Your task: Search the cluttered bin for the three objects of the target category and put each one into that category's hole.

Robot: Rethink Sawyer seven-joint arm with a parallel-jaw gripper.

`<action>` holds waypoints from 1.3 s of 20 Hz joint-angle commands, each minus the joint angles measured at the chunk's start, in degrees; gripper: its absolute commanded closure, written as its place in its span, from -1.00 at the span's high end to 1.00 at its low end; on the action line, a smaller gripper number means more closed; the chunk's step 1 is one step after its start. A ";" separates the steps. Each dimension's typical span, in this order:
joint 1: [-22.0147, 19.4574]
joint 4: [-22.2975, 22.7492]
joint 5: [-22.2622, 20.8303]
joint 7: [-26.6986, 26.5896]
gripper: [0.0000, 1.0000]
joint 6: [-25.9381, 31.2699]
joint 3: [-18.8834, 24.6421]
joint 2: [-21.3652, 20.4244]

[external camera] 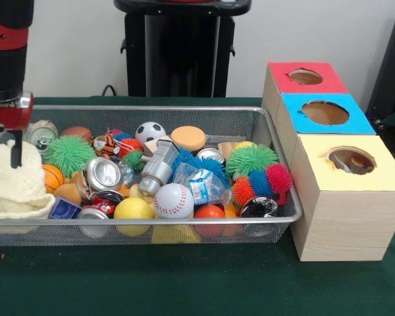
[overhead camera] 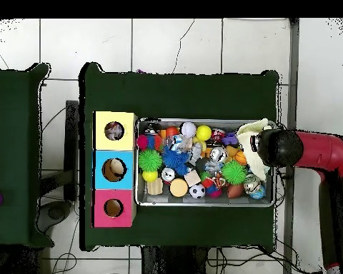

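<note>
1. I see my end effector (external camera: 13, 141) at one end of the bin (external camera: 276, 176), right over a cream cloth (external camera: 12, 184).
2. I cannot tell if it is open or shut, or if it has the cloth. The tips are hidden in the folds.
3. I do not know which kind of thing I must find. Balls are my guess, like the baseball (external camera: 173, 200), the soccer ball (external camera: 150, 132) and the yellow ball (external camera: 133, 210). They lie mixed in with cans and spiky toys in the bin.
4. The box (external camera: 349, 217) with three holes sits just past the other end of the bin, on the green desk (external camera: 184, 283).
5. To do this well, I think I should pull the cloth aside first, slowly, so nothing tips out.
6. Then I should pick one ball from above, where it is clear of the rest.
</note>
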 commanded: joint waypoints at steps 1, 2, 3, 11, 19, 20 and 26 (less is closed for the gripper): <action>-2.09 6.55 -4.46 -18.12 1.00 0.98 1.98 0.33; -2.63 6.99 -4.57 -18.65 1.00 0.67 2.37 0.23; -2.95 7.21 -4.84 -18.67 1.00 0.40 2.44 0.30; -4.77 9.59 -5.63 -18.16 1.00 -1.57 4.60 0.94; -1.38 10.67 -6.32 -14.56 1.00 -0.16 4.97 -0.75; -0.95 10.50 -6.66 -14.04 1.00 -0.41 4.74 -0.79; -0.34 10.42 -5.04 -14.80 1.00 -0.88 7.01 -1.73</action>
